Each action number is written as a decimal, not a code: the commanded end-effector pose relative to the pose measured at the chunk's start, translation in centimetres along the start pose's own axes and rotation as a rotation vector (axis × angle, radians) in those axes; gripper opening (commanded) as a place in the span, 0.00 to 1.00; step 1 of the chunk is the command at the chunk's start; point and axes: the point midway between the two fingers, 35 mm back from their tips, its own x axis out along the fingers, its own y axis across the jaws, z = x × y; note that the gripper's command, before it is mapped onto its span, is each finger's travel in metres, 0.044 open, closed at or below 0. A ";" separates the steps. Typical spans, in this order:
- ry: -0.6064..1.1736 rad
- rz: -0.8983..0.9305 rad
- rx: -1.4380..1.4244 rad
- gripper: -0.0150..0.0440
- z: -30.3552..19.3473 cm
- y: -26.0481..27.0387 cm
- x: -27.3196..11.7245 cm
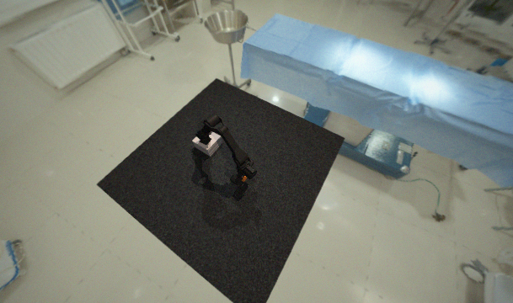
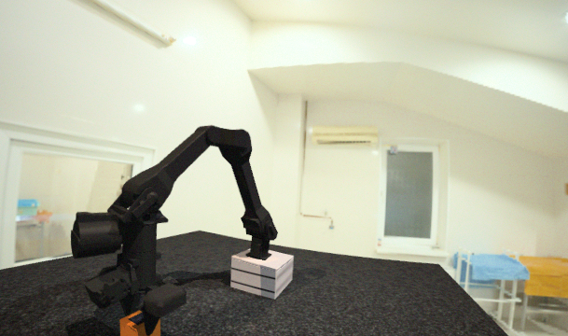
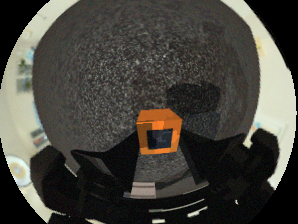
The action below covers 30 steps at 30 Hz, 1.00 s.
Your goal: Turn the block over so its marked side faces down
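Observation:
The small orange block [image 1: 244,178] [image 2: 131,329] [image 3: 159,116] rests on the black table top [image 1: 163,202] [image 2: 358,299]. Its marked side, a dark square with an orange border, faces up, partly hidden by a finger in the exterior view. My gripper [image 2: 140,321] [image 3: 157,131] reaches down over the block with one finger on each side. In the wrist view both fingertips meet the block's left and right sides, so it is shut on the block, part-way open at the block's width. The block's underside is hidden.
The arm stands on a white box with dark stripes [image 1: 212,148] [image 2: 253,280] and arches over from it to the block. The arm's shadow falls beside the block. The black table top's edges lie well away from the gripper.

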 end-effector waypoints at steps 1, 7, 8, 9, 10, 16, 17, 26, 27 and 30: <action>-0.001 0.002 0.004 0.59 0.0 0.0 0.1; -0.001 0.002 0.004 0.52 0.0 0.0 0.1; -0.001 0.002 0.004 0.51 0.0 0.0 0.1; -0.001 0.002 0.004 0.50 0.0 0.0 0.1; -0.001 0.002 0.004 0.49 0.0 0.0 0.1; -0.001 0.002 0.004 0.38 0.0 0.0 -0.1; -0.001 0.002 0.004 0.34 0.0 0.0 -0.4; -0.001 0.001 0.004 0.25 0.0 0.0 -2.9; -0.001 0.001 0.004 0.25 0.0 0.0 -2.9; -0.025 0.002 0.005 0.25 0.1 0.0 -2.8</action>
